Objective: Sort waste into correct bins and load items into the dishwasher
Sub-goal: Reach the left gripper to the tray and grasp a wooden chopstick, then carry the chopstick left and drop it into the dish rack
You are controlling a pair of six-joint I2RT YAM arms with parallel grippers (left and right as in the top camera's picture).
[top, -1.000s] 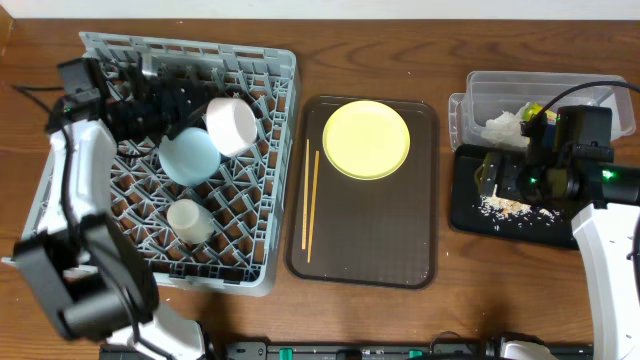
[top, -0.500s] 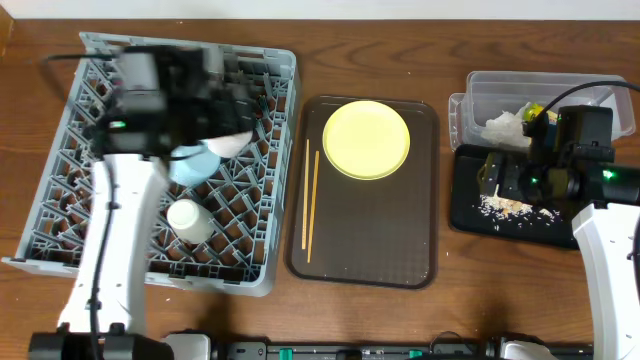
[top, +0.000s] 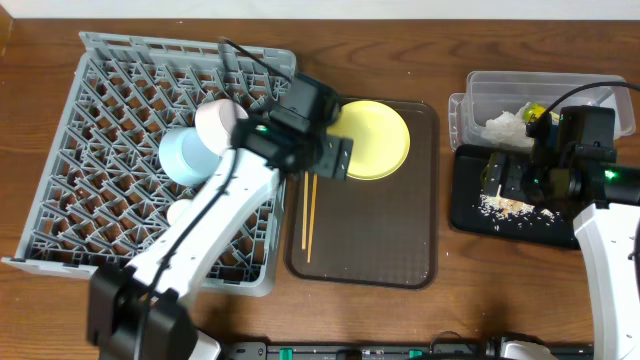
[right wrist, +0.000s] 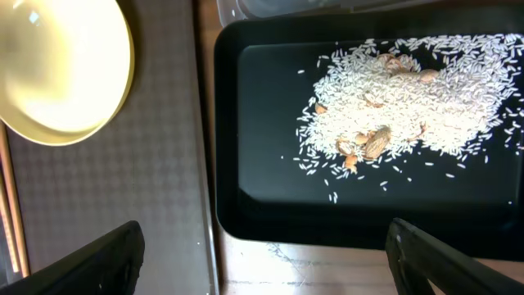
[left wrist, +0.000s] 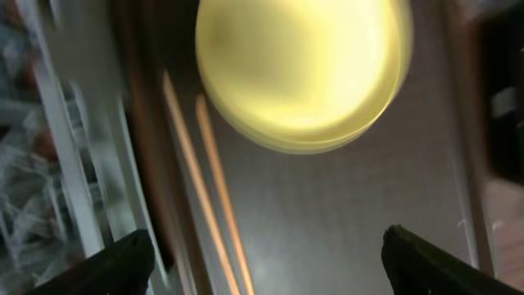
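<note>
The yellow plate lies on the far part of the dark brown tray, with the chopsticks to its left. My left gripper is open and empty, hovering over the plate's left edge; its wrist view shows the plate and chopsticks between the fingers. The blue bowl and white bowl sit in the grey dish rack. My right gripper is open and empty over the black tray, which holds food scraps. The clear tub holds white paper and a yellow-green wrapper.
A small white cup lies in the rack near its front. The left arm stretches across the rack's right side. In the right wrist view the black tray's rim stands beside the brown tray, with bare wood in front.
My left arm has swung right, from the rack's far left corner across the rack to above the plate's left edge. The right arm has not moved.
</note>
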